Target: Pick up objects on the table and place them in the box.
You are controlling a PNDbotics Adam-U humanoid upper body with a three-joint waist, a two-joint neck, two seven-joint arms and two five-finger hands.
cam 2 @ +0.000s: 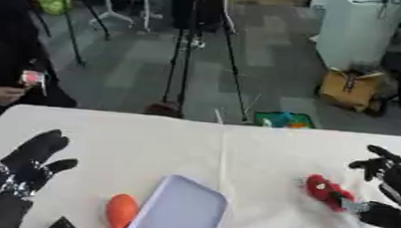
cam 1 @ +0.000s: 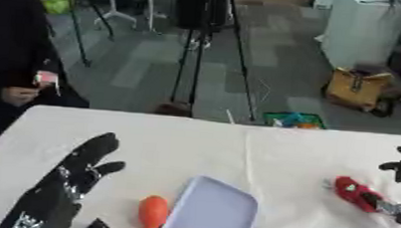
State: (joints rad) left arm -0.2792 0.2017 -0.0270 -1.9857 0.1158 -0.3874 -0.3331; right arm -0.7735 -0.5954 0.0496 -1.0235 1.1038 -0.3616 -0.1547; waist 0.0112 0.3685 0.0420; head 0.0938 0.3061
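Note:
A small red and black thing lies on the white table at the right. My right hand is right beside it, open, with its fingers arched above and apart from it. The thumb is at the thing's right end; I cannot tell whether it touches. A pale lavender box sits at the front centre. An orange, carrot-shaped thing lies against the box's left side. My left hand rests open at the lower left, fingers up and holding nothing.
The table's far edge runs across the middle of the view. On the floor beyond it are tripod legs, a yellow bag and a green crate. A person in black sits at the far left corner.

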